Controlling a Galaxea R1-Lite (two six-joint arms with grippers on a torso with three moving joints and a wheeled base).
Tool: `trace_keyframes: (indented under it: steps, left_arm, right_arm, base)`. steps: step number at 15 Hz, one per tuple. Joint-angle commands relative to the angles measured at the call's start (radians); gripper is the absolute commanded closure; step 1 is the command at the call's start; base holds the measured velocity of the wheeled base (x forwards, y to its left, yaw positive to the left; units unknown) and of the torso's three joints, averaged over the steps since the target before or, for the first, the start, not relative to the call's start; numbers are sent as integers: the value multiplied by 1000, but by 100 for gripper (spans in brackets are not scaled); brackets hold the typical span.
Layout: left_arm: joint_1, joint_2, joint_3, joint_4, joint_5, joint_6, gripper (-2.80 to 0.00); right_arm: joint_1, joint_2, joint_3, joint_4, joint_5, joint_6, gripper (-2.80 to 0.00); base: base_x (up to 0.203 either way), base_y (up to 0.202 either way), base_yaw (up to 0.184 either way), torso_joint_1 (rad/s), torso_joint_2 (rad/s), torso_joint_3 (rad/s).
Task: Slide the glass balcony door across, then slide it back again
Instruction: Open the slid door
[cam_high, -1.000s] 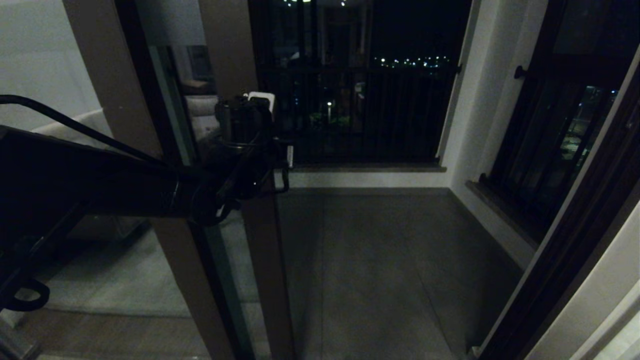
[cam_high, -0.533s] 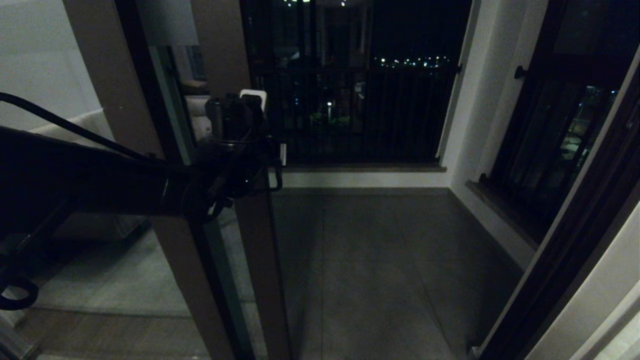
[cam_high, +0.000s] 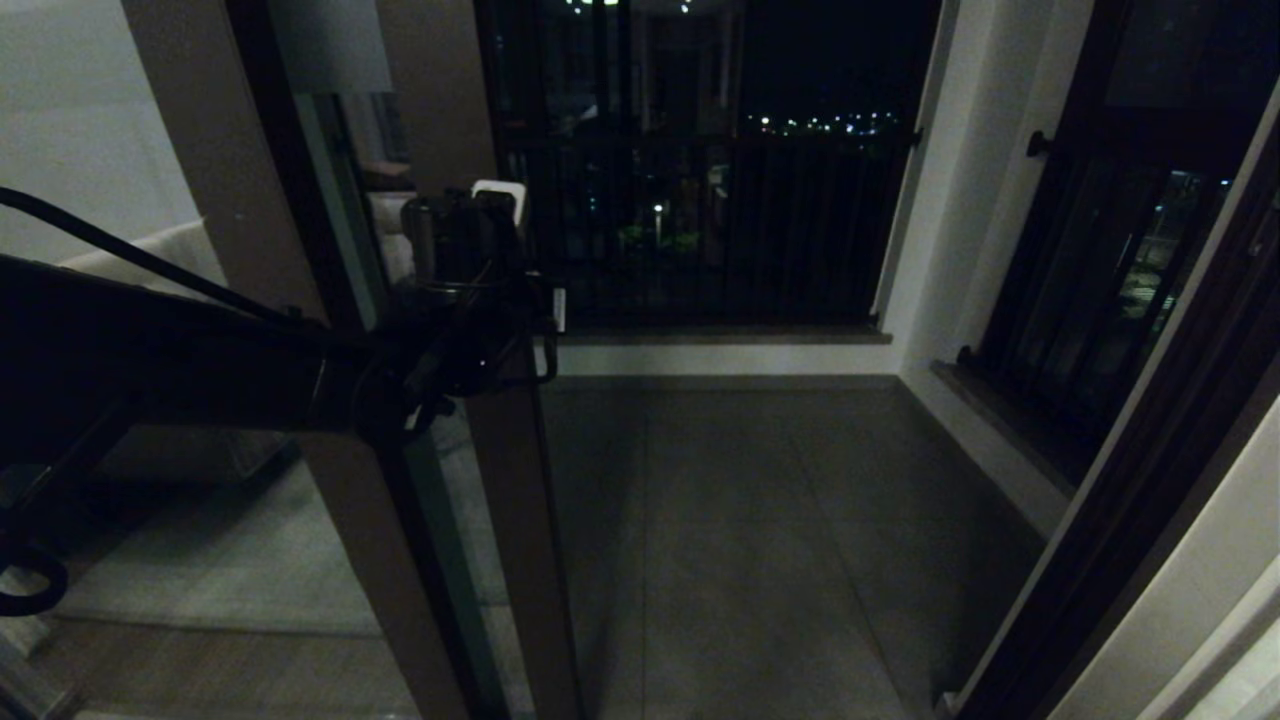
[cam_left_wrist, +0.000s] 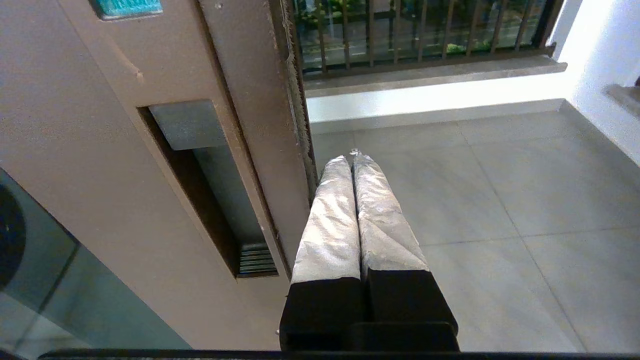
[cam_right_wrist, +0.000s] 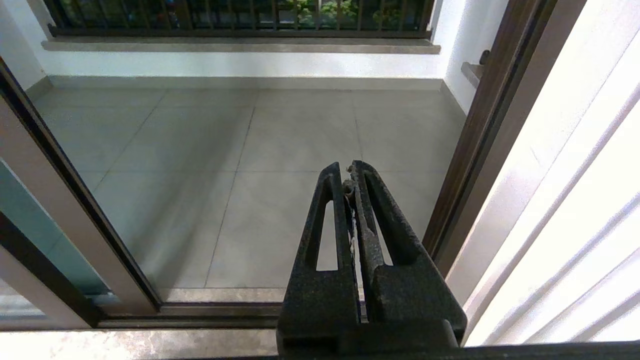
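The glass balcony door (cam_high: 505, 500) stands at the left of the opening, a brown-framed panel with a frosted band (cam_high: 330, 45) at its top. My left gripper (cam_high: 545, 335) is shut, at handle height against the door's leading edge. In the left wrist view the taped fingers (cam_left_wrist: 330, 220) lie along the side of the stile (cam_left_wrist: 250, 125), just past the recessed handle slot (cam_left_wrist: 210, 190) and not in it. My right gripper (cam_right_wrist: 347, 167) is shut and empty, low over the door track (cam_right_wrist: 200, 310). It does not show in the head view.
The unmoving brown-framed panel (cam_high: 225, 200) stands left of the door, a sofa (cam_high: 150, 250) showing behind it. The tiled balcony floor (cam_high: 750, 520) lies ahead, with a railing (cam_high: 720, 220) at the back, the barred side window (cam_high: 1100, 260) and the dark door jamb (cam_high: 1150, 500) on the right.
The door's stile and my left gripper have moved left together, widening the opening onto the balcony. The right arm has not visibly moved.
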Motion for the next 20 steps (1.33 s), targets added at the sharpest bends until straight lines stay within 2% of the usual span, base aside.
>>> trace_keyframes:
  steps: [1,20]
  left_arm:
    - [11,3,1,-1,10,1,0]
    - [55,-13,34,-3,7,-2,0]
  right_arm:
    - [0,2,0,0,1,-1,0]
    - [0,2,0,-1,1,-1,0]
  base:
    - [0,0,0,0,0,0]
    - [0,0,0,0,0,0]
